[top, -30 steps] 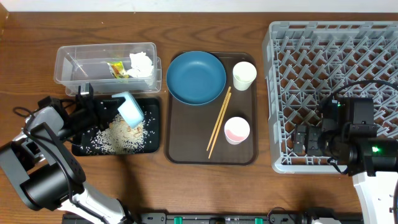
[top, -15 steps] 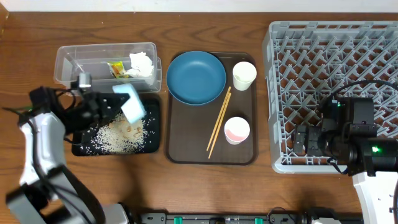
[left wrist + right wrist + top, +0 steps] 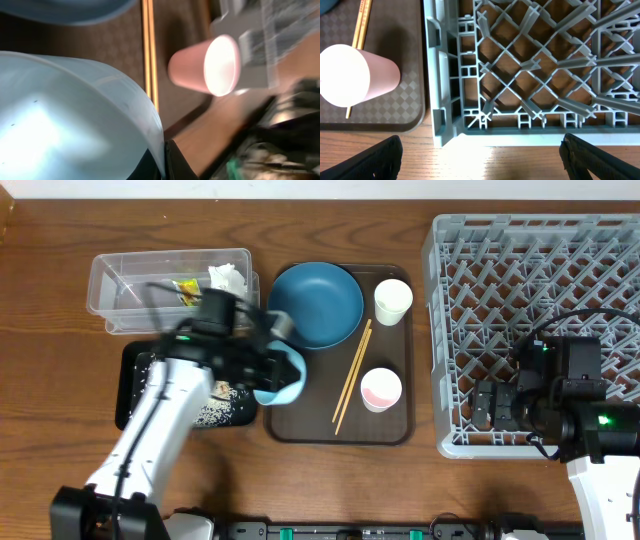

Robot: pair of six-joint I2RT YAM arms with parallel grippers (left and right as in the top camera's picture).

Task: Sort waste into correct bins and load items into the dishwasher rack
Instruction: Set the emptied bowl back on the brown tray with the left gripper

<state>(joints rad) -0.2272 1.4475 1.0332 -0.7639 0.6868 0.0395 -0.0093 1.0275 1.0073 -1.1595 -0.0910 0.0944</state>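
While the left gripper (image 3: 258, 367) pinched the bowl (image 3: 284, 377) by its rim above the tray's (image 3: 300, 426) left edge, beside the plate (image 3: 315, 303), I feared slip: that thin hold could drop it onto the chopsticks (image 3: 352, 375). Right gripper (image 3: 484, 404) hung wide open, empty, over the rack's (image 3: 530, 240) near edge.

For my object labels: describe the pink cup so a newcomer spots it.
Start at the brown serving tray mid-table, left of the grey rack. The pink cup stands in its right half, beside the chopsticks' lower end. Unlike the white cup farther up, its inside is pink.
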